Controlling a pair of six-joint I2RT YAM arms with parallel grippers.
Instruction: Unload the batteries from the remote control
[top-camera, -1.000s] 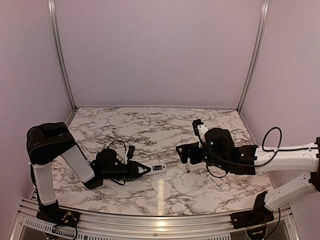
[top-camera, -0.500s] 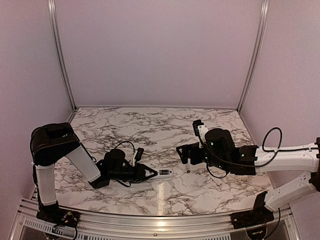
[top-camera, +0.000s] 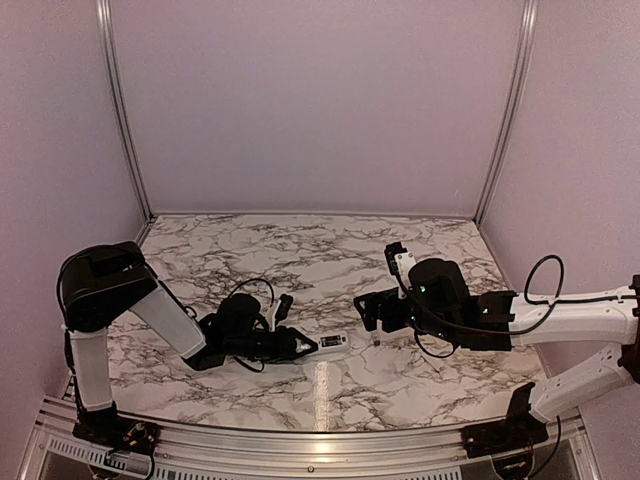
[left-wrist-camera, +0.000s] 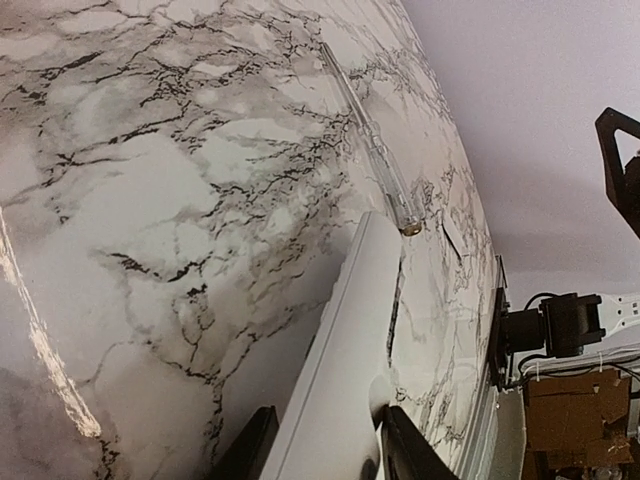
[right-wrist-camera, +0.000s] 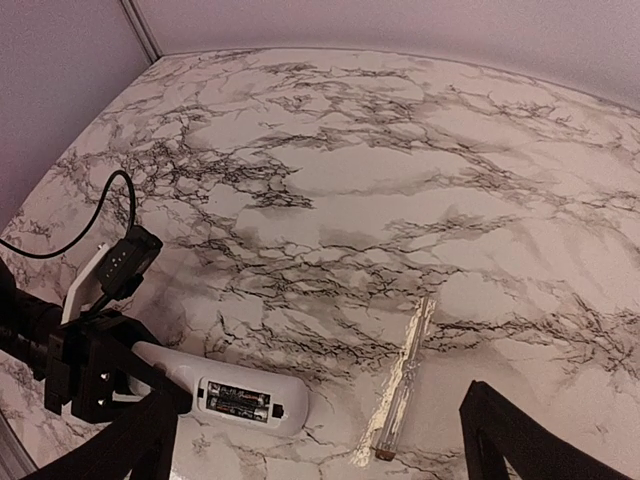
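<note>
- The remote control (top-camera: 333, 343) lies flat on the marble worktop (top-camera: 300, 260), in the near middle between the two arms.
- Its long axis runs roughly left to right across the worktop. One end sits in the left gripper (top-camera: 308, 346) and the free end points toward the right arm.
- Its open recess faces up, as the right wrist view shows.
- The batteries (right-wrist-camera: 238, 400) sit in that recess, two dark slim cylinders side by side. Both lie along the remote's length and fill the half of the body nearer the free end.
- From the left wrist view the remote is a white bar running up and away from the camera, its far end rounded.
- The left gripper's two black fingers (left-wrist-camera: 250, 450) stand on either side of the remote's near end, close against its long edges. I cannot tell whether they are pressing it or have let go.
- A thin clear stick (right-wrist-camera: 405, 385) lies on the worktop just past the remote's free end, near it but apart. It lies crosswise to the remote, and its metal-tipped end is the one nearest the remote.
- The right gripper (top-camera: 368, 315) hovers above the stick, well clear of the worktop, and faces the remote's free end. Its fingers are spread wide with nothing held between them.
- The left arm reaches in low from the left side, with a black cable (right-wrist-camera: 100, 200) looping off its wrist.
</note>
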